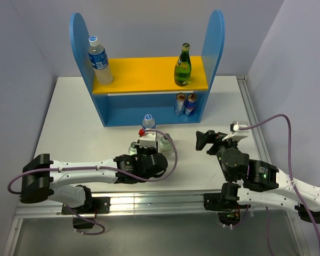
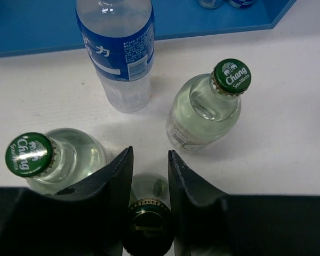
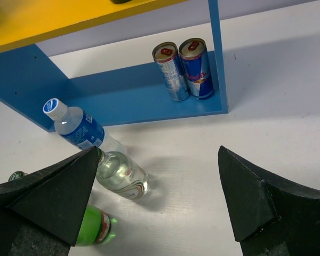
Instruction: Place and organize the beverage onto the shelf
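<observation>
The shelf (image 1: 213, 48) stands at the back, with a water bottle (image 1: 100, 60) and a dark green bottle (image 1: 183, 65) on its yellow board (image 1: 144, 74), and two cans (image 1: 185, 104) on its blue base. On the table in front stand another water bottle (image 2: 120, 53), two clear Chang bottles (image 2: 205, 114) (image 2: 53, 160) and a green bottle (image 2: 148, 221). My left gripper (image 2: 149, 156) is shut on the green bottle's neck, just under its dark cap. My right gripper (image 3: 158, 151) is open and empty, right of the bottles.
The cans (image 3: 182, 69) fill the right end of the shelf's base (image 3: 133, 101). In the right wrist view the green bottle (image 3: 93, 229) stands nearest, behind it a Chang bottle (image 3: 122, 178) and the water bottle (image 3: 77, 128). White walls close in both sides.
</observation>
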You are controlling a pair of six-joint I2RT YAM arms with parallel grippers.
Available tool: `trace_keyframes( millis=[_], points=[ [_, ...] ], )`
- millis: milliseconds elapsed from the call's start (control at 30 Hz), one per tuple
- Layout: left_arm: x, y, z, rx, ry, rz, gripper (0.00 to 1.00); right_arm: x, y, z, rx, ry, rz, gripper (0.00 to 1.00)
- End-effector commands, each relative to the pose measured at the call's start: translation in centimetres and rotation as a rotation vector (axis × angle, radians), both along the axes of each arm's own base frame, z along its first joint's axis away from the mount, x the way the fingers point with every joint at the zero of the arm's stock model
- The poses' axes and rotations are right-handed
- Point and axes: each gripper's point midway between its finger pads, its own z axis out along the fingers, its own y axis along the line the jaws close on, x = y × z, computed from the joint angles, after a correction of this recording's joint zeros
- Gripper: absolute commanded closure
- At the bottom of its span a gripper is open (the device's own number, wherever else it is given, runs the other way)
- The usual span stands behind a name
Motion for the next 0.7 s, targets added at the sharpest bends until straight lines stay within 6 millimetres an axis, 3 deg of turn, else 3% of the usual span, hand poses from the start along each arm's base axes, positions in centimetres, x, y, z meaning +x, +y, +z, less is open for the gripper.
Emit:
trace_keyframes(
  millis=[0, 67, 167, 267, 367, 567, 600, 667],
  points=[
    [-0.2, 0.1, 0.4, -0.015, 0.015, 0.003, 0.83, 0.0, -0.4, 0.3, 0.023, -0.01, -0.025, 0.0],
    [-0.1, 0.4, 0.4, -0.013, 0.013, 0.017, 1.0, 0.1, -0.4, 0.3, 0.023, -0.01, -0.028, 0.0],
    [0.1, 0.3, 1.5, 0.012, -0.003, 0.021, 1.0, 0.1, -0.3, 0.3, 0.019, -0.009, -0.029, 0.0],
    [0.5, -0.1, 4.1, 0.024, -0.034, 0.025, 1.0, 0.1, -0.3, 0.4, 0.02, -0.011, -0.03, 0.0],
    [1.3, -1.1, 9.4, -0.016, -0.09, 0.024, 1.0, 0.1, -0.4, 0.5, 0.02, -0.012, -0.031, 0.0],
    [2.9, -2.1, 17.5, -0.007, -0.202, -0.013, 1.0, 0.1, -0.5, 0.5, 0.025, -0.017, -0.036, 0.0],
    [3.5, -2.1, 20.0, -0.017, -0.242, -0.019, 1.0, 0.1, -0.6, 0.6, 0.028, -0.018, -0.038, 0.0],
    [4.3, -2.0, 22.1, -0.019, -0.274, -0.018, 1.0, 0.1, -0.6, 0.8, 0.031, -0.019, -0.036, 0.0]
  ],
)
